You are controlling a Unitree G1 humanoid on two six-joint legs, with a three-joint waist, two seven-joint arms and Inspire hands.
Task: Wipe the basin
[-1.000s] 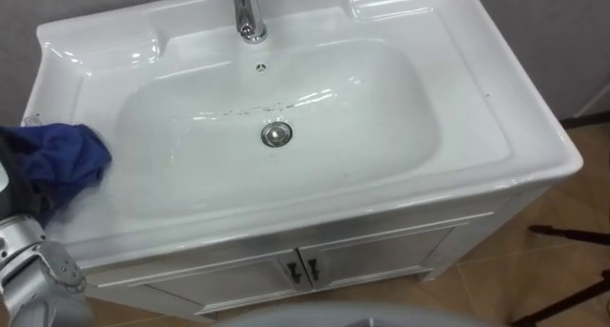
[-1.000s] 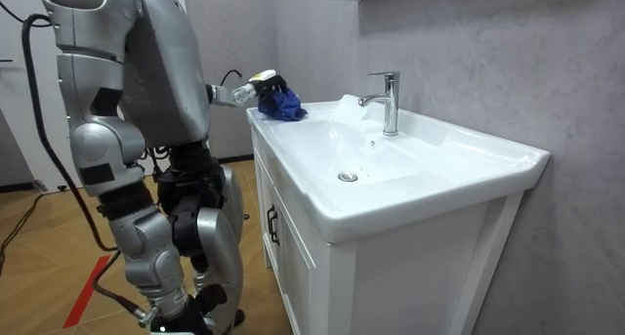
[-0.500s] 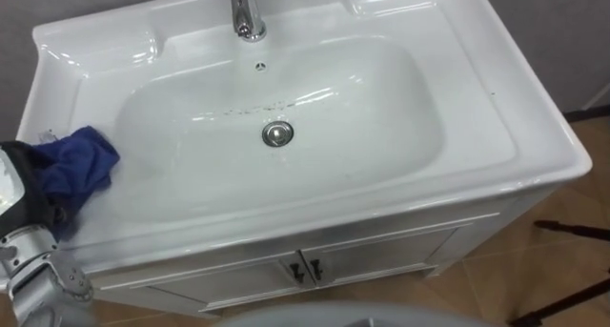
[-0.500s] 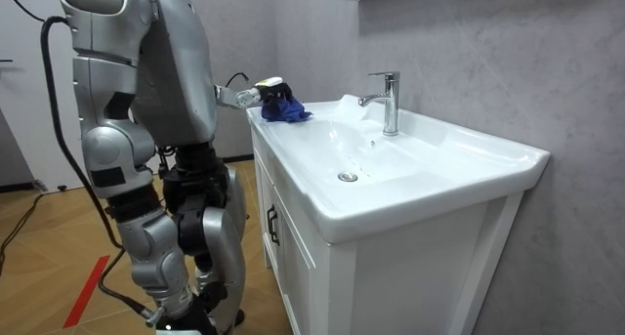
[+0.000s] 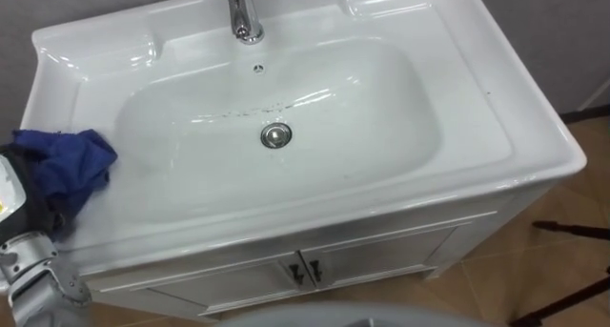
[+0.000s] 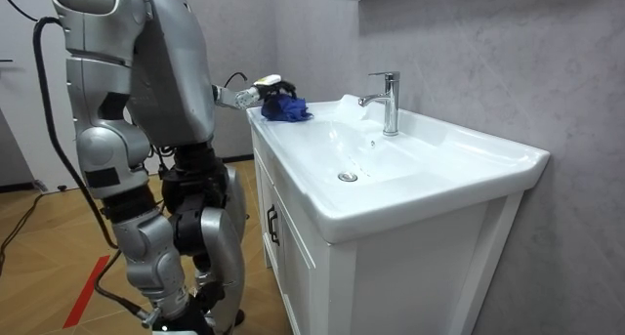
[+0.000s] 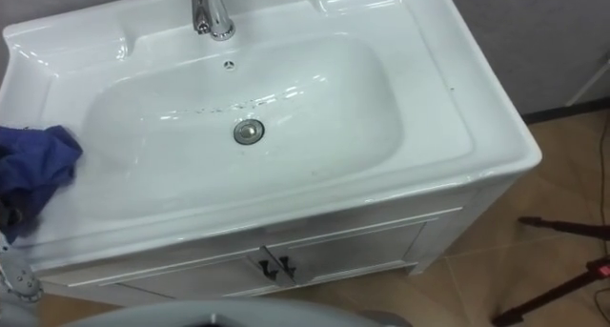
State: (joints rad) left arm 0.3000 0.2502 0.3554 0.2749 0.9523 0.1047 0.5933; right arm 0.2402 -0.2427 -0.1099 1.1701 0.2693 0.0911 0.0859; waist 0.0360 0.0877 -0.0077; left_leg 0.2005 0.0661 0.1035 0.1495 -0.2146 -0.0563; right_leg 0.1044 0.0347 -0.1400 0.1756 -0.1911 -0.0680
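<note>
basin (image 5: 381,108), in the left eye view: white, glossy, hard and fixed on its cabinet (image 5: 381,255), so it likely takes firm pressure but lets a cloth slide easily. a faint line of specks runs across the bowl above the drain (image 5: 276,134), below the tap (image 5: 243,12). the blue cloth (image 5: 62,165) is bunched on the rim at the robot's left end, just outside the bowl; it looks soft, light and floppy, best taken by the bunched middle so it stays wadded. the left hand (image 5: 21,198) comes in at the lower left, on top of the cloth at its left side, touching it; whether it is clamped on the cloth i cannot tell.

room view: the robot stands upright at the basin's front, forearm held about level, hand at the rim corner with the cloth hanging from it onto the rim.

right eye view: the cloth sits at the left edge, apart from the drain; the bowl looks unwiped as yet.
</note>
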